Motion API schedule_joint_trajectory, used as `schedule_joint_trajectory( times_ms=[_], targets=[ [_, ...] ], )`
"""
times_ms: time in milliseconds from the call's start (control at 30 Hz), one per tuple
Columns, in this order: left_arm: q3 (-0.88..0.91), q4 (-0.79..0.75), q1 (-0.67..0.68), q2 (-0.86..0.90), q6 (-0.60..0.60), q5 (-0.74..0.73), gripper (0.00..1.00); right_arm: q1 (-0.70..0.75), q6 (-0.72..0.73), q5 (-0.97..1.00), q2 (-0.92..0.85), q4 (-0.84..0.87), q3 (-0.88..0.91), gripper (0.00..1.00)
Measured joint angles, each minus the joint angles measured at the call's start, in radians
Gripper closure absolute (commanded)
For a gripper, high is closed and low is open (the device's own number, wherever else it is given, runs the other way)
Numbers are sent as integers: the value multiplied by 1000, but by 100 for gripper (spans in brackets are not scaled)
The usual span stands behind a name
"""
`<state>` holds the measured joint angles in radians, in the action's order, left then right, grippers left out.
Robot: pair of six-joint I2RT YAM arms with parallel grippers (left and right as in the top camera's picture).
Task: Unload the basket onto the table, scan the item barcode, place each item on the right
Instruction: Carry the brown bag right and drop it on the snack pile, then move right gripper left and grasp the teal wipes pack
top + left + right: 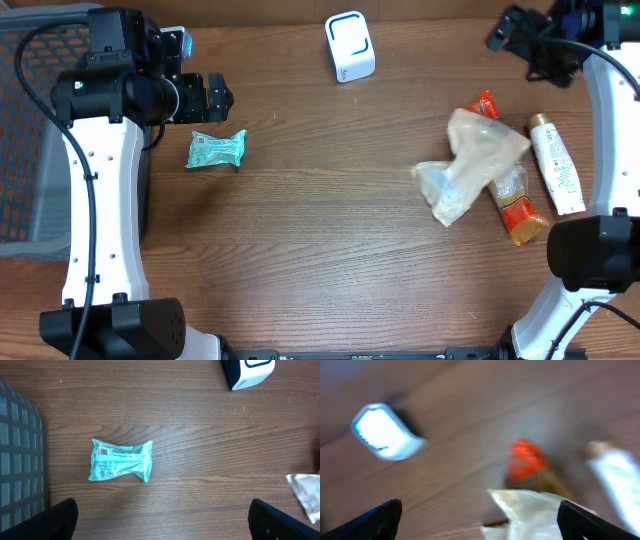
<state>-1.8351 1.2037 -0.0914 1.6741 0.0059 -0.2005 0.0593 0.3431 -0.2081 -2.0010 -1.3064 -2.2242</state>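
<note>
My left gripper (205, 97) hangs wide and empty just beyond the teal packet (120, 460), which lies flat on the table (320, 230) at the left, near the wire basket (30, 140), what looks like its barcode showing at one end; my right gripper (515, 30), far right beyond the clear bag (470, 160), also stands wide and holds nothing. I judge the clean way is to drop straight down, pinch the packet's crinkled middle so that print stays uncovered, then turn it toward the white scanner (349, 46) at the far middle
</note>
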Motion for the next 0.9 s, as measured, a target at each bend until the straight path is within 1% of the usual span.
schedule_joint_trajectory(
  times_ms=[100, 167, 333, 600, 700, 900],
  targets=[
    [0, 0, 0, 0, 0, 0, 0, -15, 0, -163, -11, 66, 0, 0],
    [0, 0, 0, 0, 0, 0, 0, -41, -6, -224, -23, 106, 0, 0],
    [0, 0, 0, 0, 0, 0, 0, -205, -23, -308, -87, 238, 0, 0],
    [0, 0, 0, 0, 0, 0, 0, -534, -26, -319, -240, 520, 0, 0],
    [0, 0, 0, 0, 0, 0, 0, -616, -38, -308, -311, 597, 0, 0],
    [0, 0, 0, 0, 0, 0, 0, -740, -124, -182, -447, 680, 0, 0]
  ],
)
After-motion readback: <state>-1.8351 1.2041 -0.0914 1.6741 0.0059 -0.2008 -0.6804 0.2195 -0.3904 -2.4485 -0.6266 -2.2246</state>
